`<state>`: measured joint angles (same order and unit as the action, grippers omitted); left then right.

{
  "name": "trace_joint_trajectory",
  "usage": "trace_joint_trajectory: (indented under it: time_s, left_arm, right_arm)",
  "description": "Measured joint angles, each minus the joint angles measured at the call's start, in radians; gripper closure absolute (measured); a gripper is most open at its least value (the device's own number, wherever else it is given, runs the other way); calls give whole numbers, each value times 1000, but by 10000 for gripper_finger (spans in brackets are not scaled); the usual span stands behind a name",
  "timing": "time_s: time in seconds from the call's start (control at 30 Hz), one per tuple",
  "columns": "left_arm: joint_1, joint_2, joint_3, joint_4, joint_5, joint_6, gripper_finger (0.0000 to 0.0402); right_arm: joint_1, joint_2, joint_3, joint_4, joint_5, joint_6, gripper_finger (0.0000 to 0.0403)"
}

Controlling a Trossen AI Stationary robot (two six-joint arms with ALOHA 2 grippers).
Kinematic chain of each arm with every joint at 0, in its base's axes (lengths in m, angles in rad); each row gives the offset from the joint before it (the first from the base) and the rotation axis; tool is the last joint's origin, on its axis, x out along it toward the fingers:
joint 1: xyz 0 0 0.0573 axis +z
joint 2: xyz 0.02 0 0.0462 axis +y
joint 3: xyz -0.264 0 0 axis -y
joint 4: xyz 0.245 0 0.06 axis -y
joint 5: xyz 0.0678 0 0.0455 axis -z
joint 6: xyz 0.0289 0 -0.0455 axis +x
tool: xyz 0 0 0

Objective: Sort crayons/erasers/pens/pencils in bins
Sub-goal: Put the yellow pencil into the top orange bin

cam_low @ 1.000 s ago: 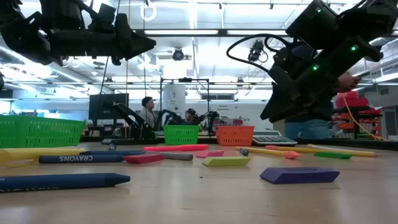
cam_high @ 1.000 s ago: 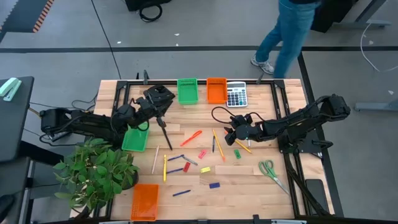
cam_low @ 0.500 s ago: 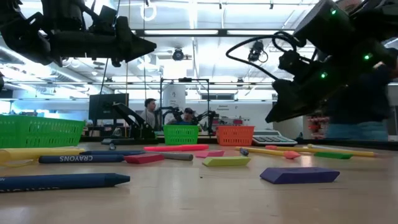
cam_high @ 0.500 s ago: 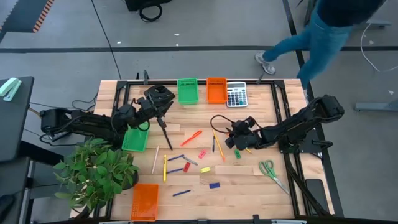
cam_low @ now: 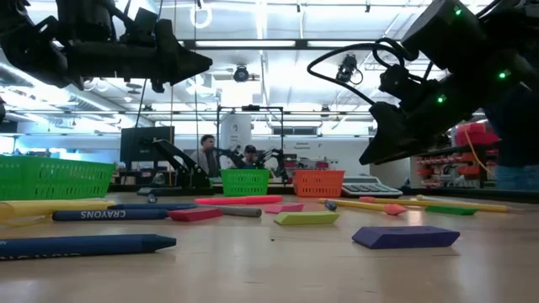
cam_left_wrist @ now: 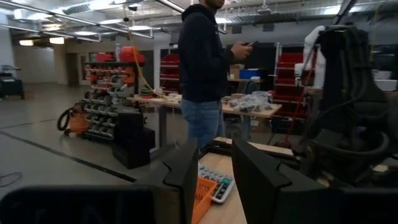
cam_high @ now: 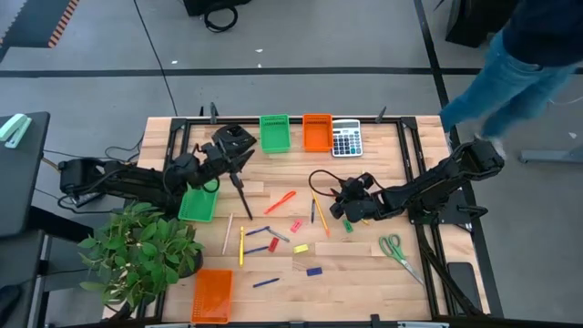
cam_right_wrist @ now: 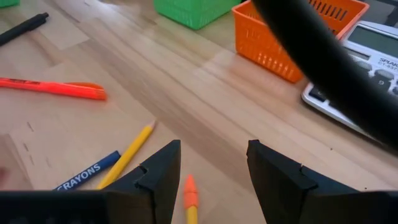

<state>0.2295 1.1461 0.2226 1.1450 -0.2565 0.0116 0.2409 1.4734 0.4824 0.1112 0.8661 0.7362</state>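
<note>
Pencils (cam_high: 318, 211), thin and yellow, on the wood beside the released right pincer (cam_high: 338, 206); left pincer (cam_high: 239, 167) parted, empty.

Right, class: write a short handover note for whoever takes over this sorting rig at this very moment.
Left gripper: open, empty, raised above the table's left side near the left green bin.
Right gripper: open, empty, low over the pencils mid-table.
Things: erasers, crayons, pens and pencils lie scattered mid-table. The back green bin and back orange bin are at the far edge, and the front orange bin is front left.
Done: nothing visibly binned.
Left: sort everything.
</note>
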Motion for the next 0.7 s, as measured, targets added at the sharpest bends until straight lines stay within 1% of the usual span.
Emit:
trace_joint_trajectory:
  time_s: [0.23,0.7]
  left_arm:
    - [-25,0,0,-1,2,0,294]
    - [-26,0,0,-1,0,-20,294]
  right_arm:
    - [0,0,0,0,-2,24,212]
    - [0,0,0,0,-10,50,212]
